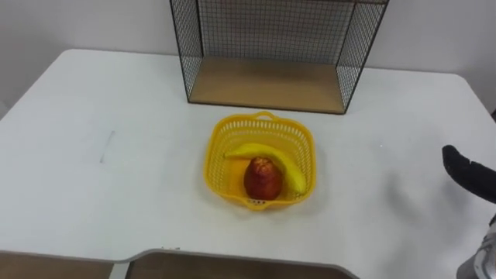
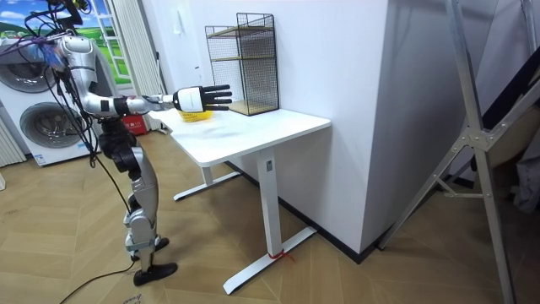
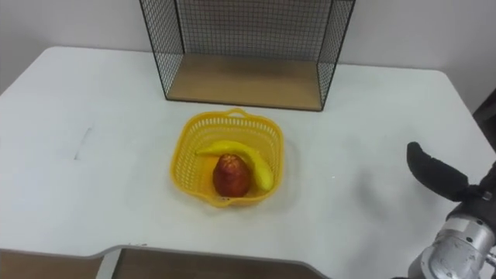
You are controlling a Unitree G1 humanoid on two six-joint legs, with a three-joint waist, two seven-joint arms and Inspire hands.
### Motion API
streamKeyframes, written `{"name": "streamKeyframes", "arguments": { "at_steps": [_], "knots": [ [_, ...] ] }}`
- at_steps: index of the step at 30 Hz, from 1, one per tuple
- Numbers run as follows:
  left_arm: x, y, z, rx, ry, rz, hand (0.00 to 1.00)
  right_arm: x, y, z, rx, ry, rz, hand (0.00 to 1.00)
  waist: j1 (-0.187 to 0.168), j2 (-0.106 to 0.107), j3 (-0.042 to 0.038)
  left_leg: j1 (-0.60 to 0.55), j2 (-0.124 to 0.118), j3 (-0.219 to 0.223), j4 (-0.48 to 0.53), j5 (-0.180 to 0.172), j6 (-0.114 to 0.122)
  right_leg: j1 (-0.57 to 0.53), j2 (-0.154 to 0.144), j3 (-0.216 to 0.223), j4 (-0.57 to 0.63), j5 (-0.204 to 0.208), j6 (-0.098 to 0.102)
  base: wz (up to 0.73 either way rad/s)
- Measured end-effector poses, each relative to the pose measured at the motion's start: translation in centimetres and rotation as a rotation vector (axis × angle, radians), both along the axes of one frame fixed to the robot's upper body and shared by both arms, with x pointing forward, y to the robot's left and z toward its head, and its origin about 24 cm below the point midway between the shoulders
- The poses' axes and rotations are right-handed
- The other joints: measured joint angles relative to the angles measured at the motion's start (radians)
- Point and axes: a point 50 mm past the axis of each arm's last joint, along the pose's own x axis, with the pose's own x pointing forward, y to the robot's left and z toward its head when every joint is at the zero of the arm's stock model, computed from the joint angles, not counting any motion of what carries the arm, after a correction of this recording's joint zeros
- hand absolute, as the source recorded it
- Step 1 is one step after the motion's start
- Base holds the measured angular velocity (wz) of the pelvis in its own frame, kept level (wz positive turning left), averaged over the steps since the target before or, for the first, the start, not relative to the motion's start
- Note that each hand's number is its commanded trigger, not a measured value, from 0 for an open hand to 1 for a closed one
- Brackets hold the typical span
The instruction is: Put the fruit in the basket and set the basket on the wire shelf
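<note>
In the middle of the frame, on the white tabletop point(image 1: 101, 194), sits the yellow basket point(image 1: 219, 153), a shallow plastic one with latticed walls and a small handle loop at its far rim. Inside it a banana point(image 1: 273, 156) curves from the left wall round to the lower right, and a red fruit point(image 1: 263, 179) (an apple, by the look of it) lies against the banana's inner curve at the near side. The basket stands on the tabletop just below the wire shelf point(image 1: 263, 84), whose black mesh sides and wooden floor fill the upper centre.

At the right edge of the eye views, the dark fingers of my right hand point(image 1: 467, 172) reach in, well apart from the basket. From there I could not judge their pose. The room view settles it: my right hand point(image 2: 196, 99) is stretched out above the tabletop with fingers straight and spread, holding nothing. That view also shows the shelf rising in tiers, and a sliver of yellow under my hand.
</note>
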Motion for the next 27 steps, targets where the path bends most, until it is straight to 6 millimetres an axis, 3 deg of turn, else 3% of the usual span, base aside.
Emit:
{"name": "streamKeyframes", "arguments": {
  "at_steps": [4,10,14,22,27],
  "knots": [
    [0.8,-0.4,2.9,0.111,-0.106,-0.015,0.0,-0.1,0.1,-0.2,0.02,0.0,0.036,0.0,-0.007,0.002,0.0031,-0.004,0.0,0.0,-0.003,0.0,0.0,-0.007,0.001,0.003,-0.002,0.0,0.0,-0.01],
    [2.4,-0.9,4.7,0.239,-0.132,-0.107,0.0,0.2,0.3,0.1,0.056,-0.05,0.106,0.0,-0.011,0.01,0.009,-0.005,0.0,-0.002,-0.003,0.0,0.0,-0.005,0.001,0.001,-0.002,0.0,0.0,0.0],
    [3.9,-2.1,5.0,0.234,-0.148,-0.25,0.0,0.4,0.6,0.0,0.077,-0.058,0.166,0.0,-0.011,0.008,0.0104,-0.008,0.0,0.002,-0.002,0.0,0.0,-0.014,0.0,0.002,-0.001,0.0,0.0,-0.01],
    [8.1,-5.2,4.3,0.101,-0.251,-0.627,0.0,1.0,3.3,-1.5,0.204,-0.069,0.34,0.0,-0.022,0.005,0.0162,-0.004,-0.002,0.0,-0.001,0.0,0.0,-0.005,-0.001,0.004,-0.003,0.0,0.0,0.0],
    [9.7,-7.5,3.6,0.003,-0.299,-0.852,0.0,1.6,4.7,-1.8,0.25,-0.076,0.437,0.0,-0.038,0.012,0.0198,-0.016,-0.002,0.001,0.01,0.0,0.0,-0.015,-0.002,0.004,-0.002,0.0,0.0,0.0]
  ]
}}
